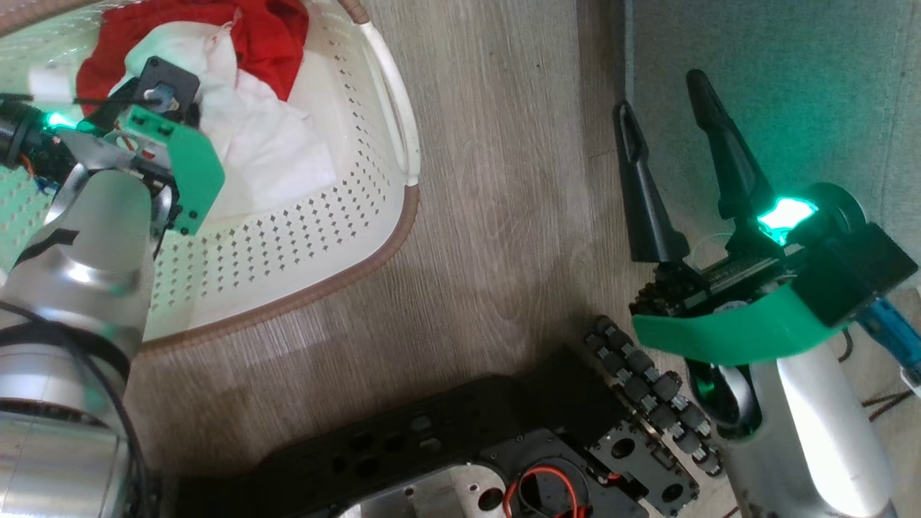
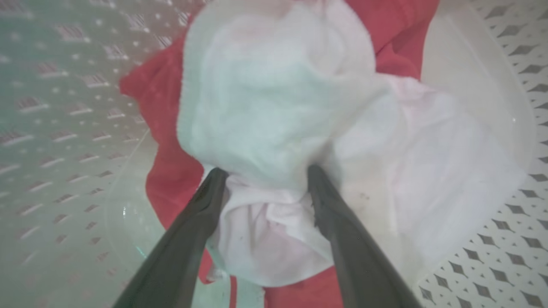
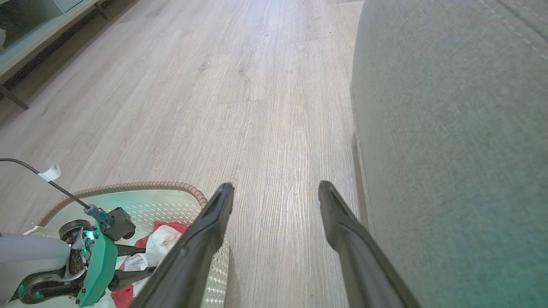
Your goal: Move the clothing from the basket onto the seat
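Inside the cream perforated plastic basket | left gripper stood, fingers wide, astride the red-and-white fabric clothing | right gripper gaped empty beside the grey upholstered seat

The basket is running off the head view's top and left edges, with the left arm covering part of the clothing. Up close, the left pincer tips are sitting on either side of a fold of white cloth; the seat is being cropped at right.
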